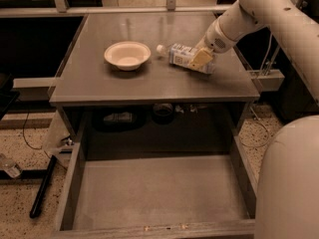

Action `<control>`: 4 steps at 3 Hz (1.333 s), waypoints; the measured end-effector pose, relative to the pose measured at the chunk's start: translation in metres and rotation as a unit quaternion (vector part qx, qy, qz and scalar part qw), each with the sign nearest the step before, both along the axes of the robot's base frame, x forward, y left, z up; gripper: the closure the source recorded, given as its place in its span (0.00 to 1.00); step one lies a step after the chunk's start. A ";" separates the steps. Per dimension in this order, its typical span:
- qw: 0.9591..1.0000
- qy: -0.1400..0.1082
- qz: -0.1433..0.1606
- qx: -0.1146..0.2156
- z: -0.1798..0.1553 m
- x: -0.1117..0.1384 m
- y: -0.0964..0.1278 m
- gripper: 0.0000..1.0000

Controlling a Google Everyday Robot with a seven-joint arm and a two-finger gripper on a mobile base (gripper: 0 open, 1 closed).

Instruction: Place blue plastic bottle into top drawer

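The blue plastic bottle (177, 54) lies on its side on the grey tabletop (149, 81), right of centre, with its white cap (160, 49) pointing left toward the bowl. My gripper (200, 59) is down at the bottle's right end, touching or overlapping its base, and my white arm (249, 14) reaches in from the upper right. The top drawer (154, 188) is pulled out below the tabletop, wide and shallow, with nothing on its grey floor and a worn front edge (159, 228).
A cream round bowl (127, 55) sits on the tabletop just left of the bottle's cap. Dark objects (119, 117) lie on the shelf under the top. My white base (289, 183) fills the lower right. A black bar (42, 185) lies on the speckled floor at left.
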State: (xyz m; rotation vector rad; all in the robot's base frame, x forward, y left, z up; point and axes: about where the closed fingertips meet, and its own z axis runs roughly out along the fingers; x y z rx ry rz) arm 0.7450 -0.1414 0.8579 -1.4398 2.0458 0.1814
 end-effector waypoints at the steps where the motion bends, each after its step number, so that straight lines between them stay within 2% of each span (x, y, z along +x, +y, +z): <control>1: 1.000 0.000 0.000 0.000 0.000 0.000 0.000 1.00; 2: 1.000 0.011 -0.013 0.008 -0.004 -0.004 -0.006 1.00; 3: 0.999 0.009 -0.023 0.027 -0.003 -0.025 -0.015 1.00; 4: 0.998 -0.003 -0.022 0.053 -0.007 -0.067 -0.023 1.00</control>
